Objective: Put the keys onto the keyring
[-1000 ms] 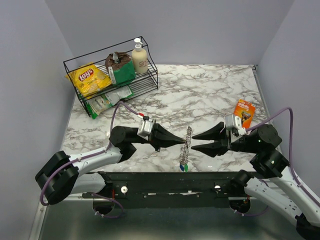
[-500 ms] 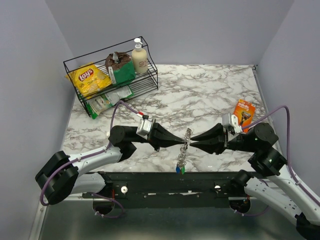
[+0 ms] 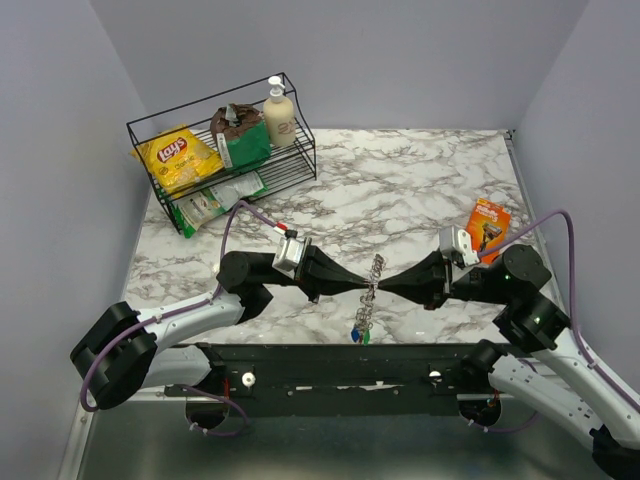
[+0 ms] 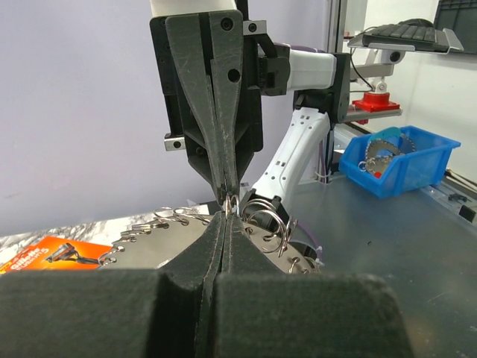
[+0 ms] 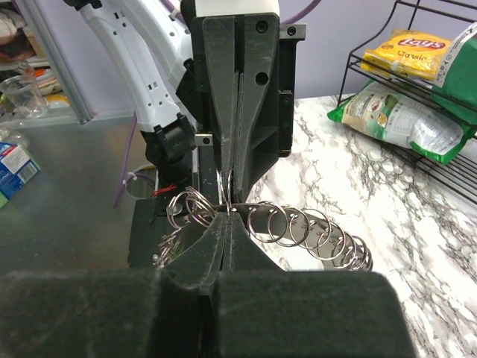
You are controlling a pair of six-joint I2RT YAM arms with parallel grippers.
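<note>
top view: at far left, a wire rack [image 3: 296, 160] holds a yellow bag [image 3: 176, 156] reading "lay's"; the right wrist view adds "classic". the left gripper [image 3: 362, 287], fingers pressed together, pinches the keyring [image 3: 376, 268] midway across the marble table [image 3: 420, 170], toward its front. blue and green keys [image 3: 358, 336] sit at its near end. the right gripper [image 3: 384, 290], fingers also together, pinches it from the opposite side. the wrist views also show the keyring as a row of wire loops. far right lies an orange pack [image 3: 489, 222], lettering unreadable.
</note>
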